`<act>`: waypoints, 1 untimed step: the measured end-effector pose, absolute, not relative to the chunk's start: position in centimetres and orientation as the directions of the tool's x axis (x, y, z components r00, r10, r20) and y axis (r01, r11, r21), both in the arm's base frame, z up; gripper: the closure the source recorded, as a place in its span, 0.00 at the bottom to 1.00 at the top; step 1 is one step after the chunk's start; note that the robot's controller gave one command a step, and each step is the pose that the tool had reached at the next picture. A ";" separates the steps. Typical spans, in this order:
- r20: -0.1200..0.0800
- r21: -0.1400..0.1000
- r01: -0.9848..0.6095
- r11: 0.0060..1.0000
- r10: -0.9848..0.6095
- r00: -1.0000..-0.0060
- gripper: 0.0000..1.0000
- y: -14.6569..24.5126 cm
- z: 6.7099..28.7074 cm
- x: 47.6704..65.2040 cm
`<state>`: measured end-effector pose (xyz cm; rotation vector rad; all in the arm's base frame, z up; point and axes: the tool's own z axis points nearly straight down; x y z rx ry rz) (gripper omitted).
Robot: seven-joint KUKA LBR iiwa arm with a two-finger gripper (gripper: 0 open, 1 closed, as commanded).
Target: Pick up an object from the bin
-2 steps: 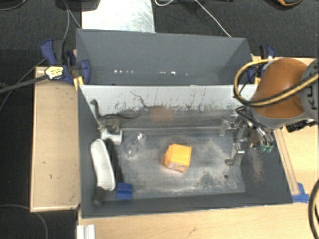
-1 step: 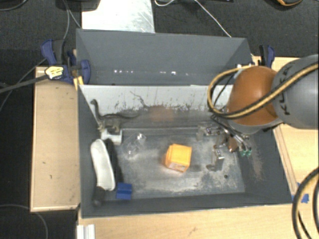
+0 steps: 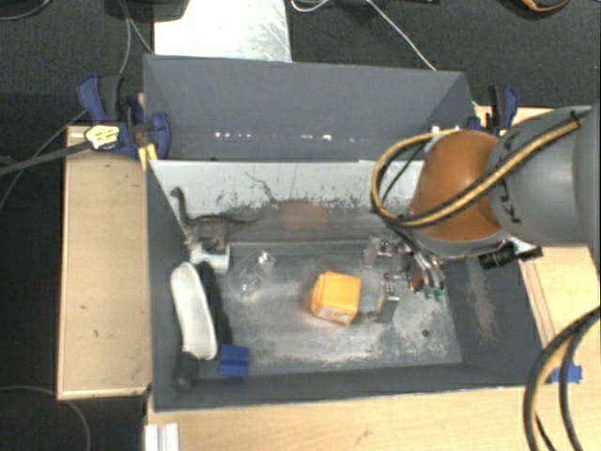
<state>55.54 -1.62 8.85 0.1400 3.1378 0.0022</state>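
A grey metal bin point(image 3: 310, 111) holds an orange block point(image 3: 335, 298) lying loose near its middle. The robot's hand point(image 3: 390, 294) hangs low just beside the block, on the arm's side, likely lining up a pick. Whether the hand is apart or together cannot be told.

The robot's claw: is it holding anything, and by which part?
Nothing appears to be held. The gripper hangs just right of the orange-yellow squarish block, which lies on the floor of the grey metal bin.

Overhead light, glare specks on the bin's back wall point(image 3: 282, 137)
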 end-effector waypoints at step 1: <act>-0.007 -0.001 -0.021 1.000 -0.021 -1.000 0.00 1.3 8.0 56.5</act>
